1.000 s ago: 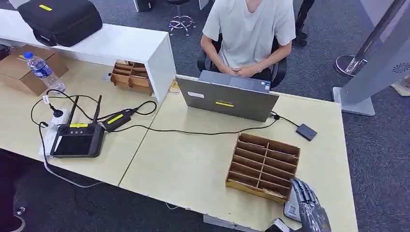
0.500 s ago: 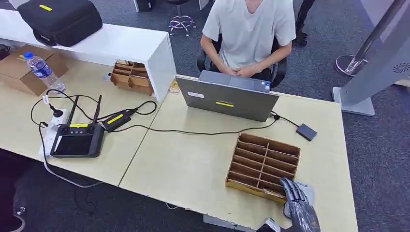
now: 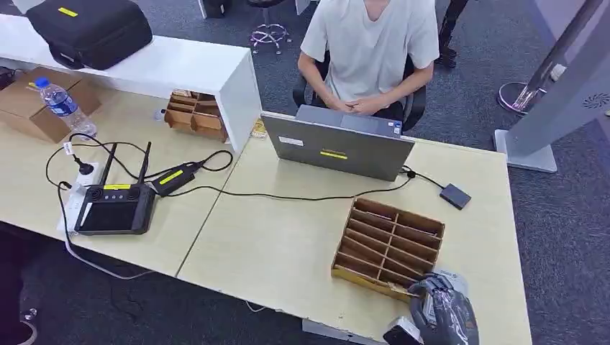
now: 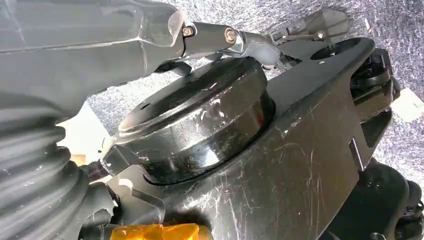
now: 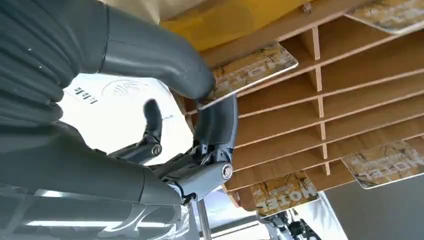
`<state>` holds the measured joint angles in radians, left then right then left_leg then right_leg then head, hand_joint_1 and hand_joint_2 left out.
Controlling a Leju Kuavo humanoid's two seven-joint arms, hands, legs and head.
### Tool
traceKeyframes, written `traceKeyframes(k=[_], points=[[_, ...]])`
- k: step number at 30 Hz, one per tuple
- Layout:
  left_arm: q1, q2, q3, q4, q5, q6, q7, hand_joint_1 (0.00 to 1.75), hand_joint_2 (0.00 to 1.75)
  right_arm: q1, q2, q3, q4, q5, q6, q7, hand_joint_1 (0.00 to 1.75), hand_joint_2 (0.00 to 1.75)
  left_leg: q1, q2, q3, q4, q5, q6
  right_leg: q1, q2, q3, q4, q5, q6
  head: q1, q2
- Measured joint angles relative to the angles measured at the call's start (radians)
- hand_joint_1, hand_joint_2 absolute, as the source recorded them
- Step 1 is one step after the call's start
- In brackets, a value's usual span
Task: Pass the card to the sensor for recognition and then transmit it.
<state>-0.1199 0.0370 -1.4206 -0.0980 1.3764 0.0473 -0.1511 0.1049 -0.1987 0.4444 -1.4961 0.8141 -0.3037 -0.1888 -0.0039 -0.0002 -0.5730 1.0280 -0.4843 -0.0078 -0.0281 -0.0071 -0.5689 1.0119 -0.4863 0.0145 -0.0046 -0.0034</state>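
Since a second ago my right hand (image 3: 444,316) has curled down at the near corner of the wooden slotted rack (image 3: 389,246), thumb and finger pinching a thin, stiff, slick hotel key card (image 5: 252,70) by its edge, so I judge a firm edge grip best; my left hand's fingers I cannot tell.

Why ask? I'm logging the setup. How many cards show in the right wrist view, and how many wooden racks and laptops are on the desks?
Cards: 4
Wooden racks: 2
Laptops: 1
Total: 7
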Motion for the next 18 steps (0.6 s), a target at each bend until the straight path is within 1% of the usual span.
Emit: traceKeyframes(k=[14,18], points=[[0.0,0.0,0.0,0.0,0.0,0.001,0.0,0.0,1.75,0.002,0.0,0.001,0.0,-0.006,0.001,0.0,1.75,1.75,0.0,0.0,0.0,0.0,0.0,0.0,0.0,0.0,0.0,0.0,0.0,0.0,0.0,0.0],[0.002,0.0,0.0,0.0,-0.022,0.006,-0.019,0.0,1.75,0.004,0.0,0.001,-0.001,-0.009,-0.002,0.0,1.75,1.75,0.0,0.0,0.0,0.0,0.0,0.0,0.0,0.0,0.0,0.0,0.0,0.0,0.0,0.0]])
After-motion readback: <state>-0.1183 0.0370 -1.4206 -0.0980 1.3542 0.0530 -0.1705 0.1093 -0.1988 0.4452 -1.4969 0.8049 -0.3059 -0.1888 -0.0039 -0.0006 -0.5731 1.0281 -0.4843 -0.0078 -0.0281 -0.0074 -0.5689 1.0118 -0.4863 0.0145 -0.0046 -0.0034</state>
